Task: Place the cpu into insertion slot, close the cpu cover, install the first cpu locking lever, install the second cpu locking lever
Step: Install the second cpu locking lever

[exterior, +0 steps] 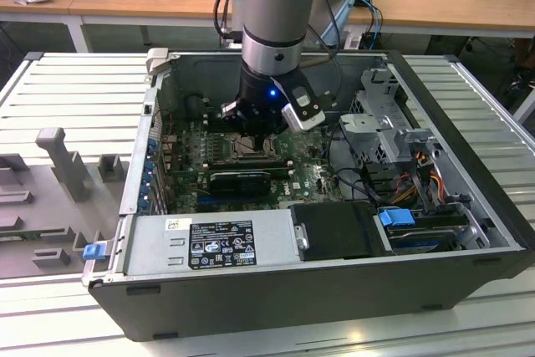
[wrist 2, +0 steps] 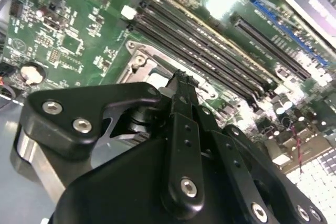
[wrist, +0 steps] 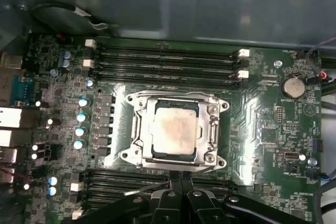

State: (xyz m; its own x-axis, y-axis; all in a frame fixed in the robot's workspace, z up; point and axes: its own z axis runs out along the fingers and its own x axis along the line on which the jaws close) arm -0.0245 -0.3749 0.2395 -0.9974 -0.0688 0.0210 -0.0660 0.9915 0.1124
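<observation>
cpu (wrist: 176, 132) is already sitting in the insertion slot (wrist: 137, 129) with the cpu cover (wrist: 212, 109) down over it, gripper (wrist: 180, 178) jaws pinched together right at the socket edge, so I'd go slow and press straight.

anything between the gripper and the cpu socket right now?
Nothing visible. In the first wrist view the gripper sits at the edge of the cpu cover, which lies flat around the cpu seated in the insertion slot. No cable or part crosses between them.
</observation>
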